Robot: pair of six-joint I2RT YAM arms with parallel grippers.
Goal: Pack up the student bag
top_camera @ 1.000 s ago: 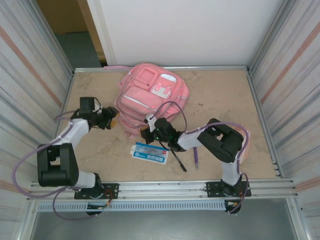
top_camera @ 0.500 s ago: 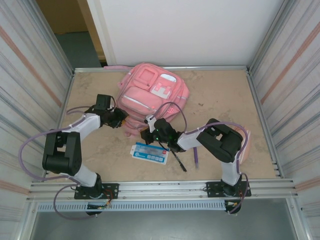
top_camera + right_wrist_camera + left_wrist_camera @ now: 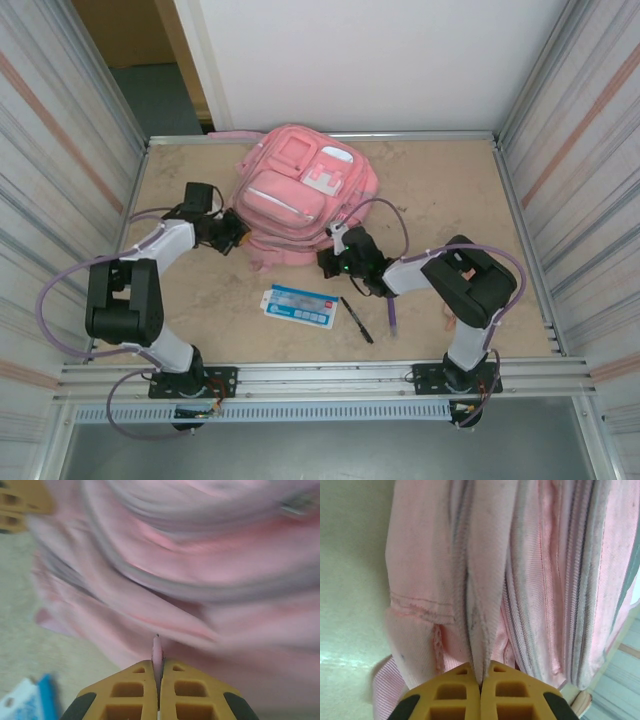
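Your student bag (image 3: 300, 190) is lying front-up in the middle of the bench's (image 3: 190, 310) far half, its top reaching close to the far edge. Both arms are reaching in to its near side.

Your left fingers (image 3: 234, 238) are pressing against the bag's near left corner. In the left wrist view they are closed tight (image 3: 487, 672), pinching a fold of pink fabric that is running up from between the tips, with the bag's seams and zip lines (image 3: 530, 605) standing right in front of them. Your right fingers (image 3: 328, 262) are sitting at the bag's near right edge. The right wrist view is blurred, but there they are clamped together (image 3: 164, 672) on a thin pink strip that is sticking up between them. You cannot tell whether that strip is a zip pull or a tab.

On the near side of the bag, a blue-and-white packet (image 3: 300, 306) is lying flat on the bench between the two arms, well apart from the bag. A black pen (image 3: 356, 320) is lying just beside the packet's right end, and a purple pen (image 3: 392, 318) is lying near it, just on the near side of your right forearm. The packet's corner (image 3: 25, 700) is also showing low on the left in the right wrist view.
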